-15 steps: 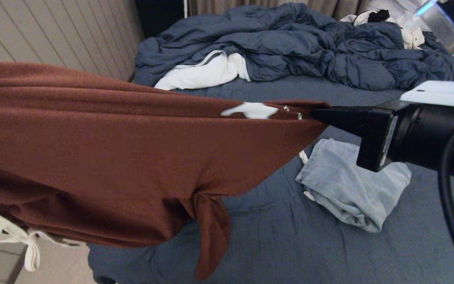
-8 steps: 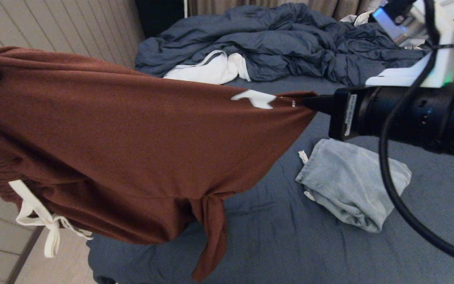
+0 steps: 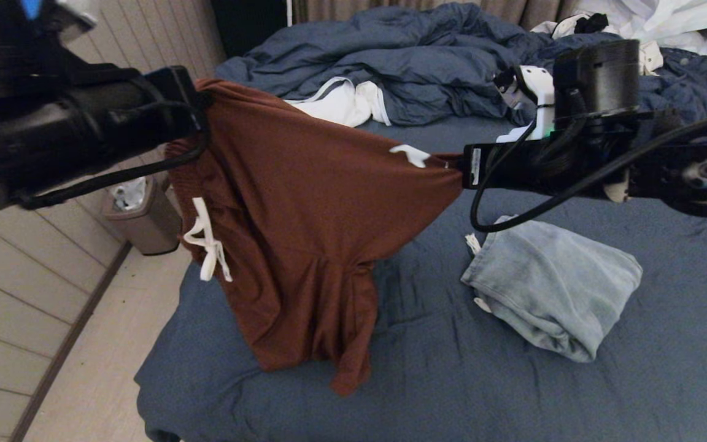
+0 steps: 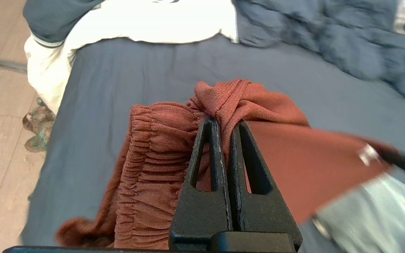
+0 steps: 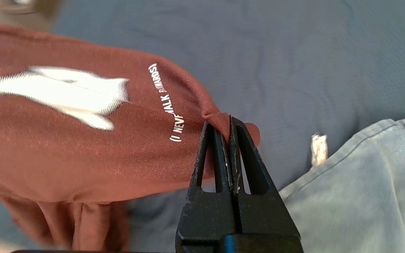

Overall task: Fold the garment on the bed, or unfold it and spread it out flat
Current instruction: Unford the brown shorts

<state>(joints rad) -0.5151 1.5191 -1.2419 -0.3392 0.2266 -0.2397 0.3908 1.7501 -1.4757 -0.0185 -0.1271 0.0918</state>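
The bed [image 3: 427, 380] bears a rumpled duvet [image 3: 427, 67] and pale denim shorts [image 3: 553, 288].

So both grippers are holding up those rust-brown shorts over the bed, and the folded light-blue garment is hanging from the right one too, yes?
Not quite. Both the left gripper and right gripper are shut on the rust-brown shorts, but the light-blue garment hangs from nothing: the head view shows it lying folded on the bed, below the right gripper.

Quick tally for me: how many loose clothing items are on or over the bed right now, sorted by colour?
Rust-brown: 1, the shorts held up between the left claw and right claw
Pale blue: 1, the folded denim garment
White: 1, the garment against the duvet
Total: 3
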